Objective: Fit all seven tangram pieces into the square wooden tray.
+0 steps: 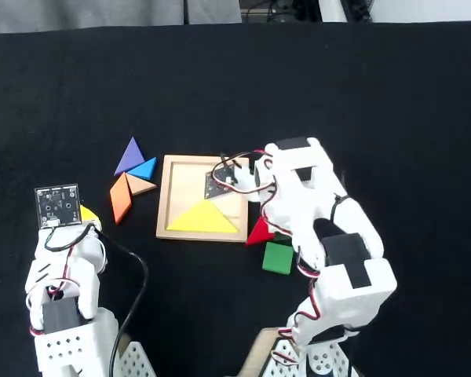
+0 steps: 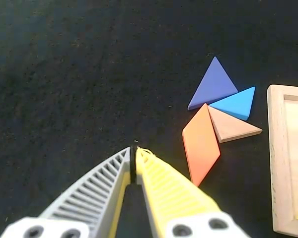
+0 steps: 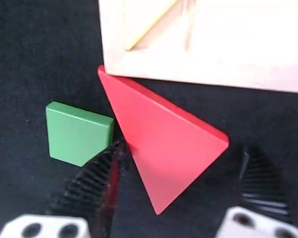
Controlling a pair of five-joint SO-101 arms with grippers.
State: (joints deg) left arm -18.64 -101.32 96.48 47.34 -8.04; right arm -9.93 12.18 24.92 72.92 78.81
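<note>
The square wooden tray (image 1: 166, 198) holds a yellow triangle (image 1: 202, 218) in its near half. Just outside the tray's near right corner lies a red triangle (image 1: 259, 232), one corner against the rim (image 3: 198, 67). My right gripper (image 3: 183, 148) is open and straddles the red triangle (image 3: 164, 148); one finger (image 3: 109, 166) touches its edge, the other stands apart. A green square (image 3: 77, 133) lies beside it. Left of the tray are a purple triangle (image 2: 214, 84), a blue triangle (image 2: 236, 102), a tan triangle (image 2: 232, 128) and an orange parallelogram (image 2: 201, 144). My left gripper (image 2: 135, 148) is shut and holds nothing, short of them.
Black cloth covers the table (image 1: 377, 118). The right arm (image 1: 314, 212) reaches over the tray's right side and hides part of it. A black cable (image 1: 137, 275) runs from the left arm. Open cloth lies beyond the tray and to the far right.
</note>
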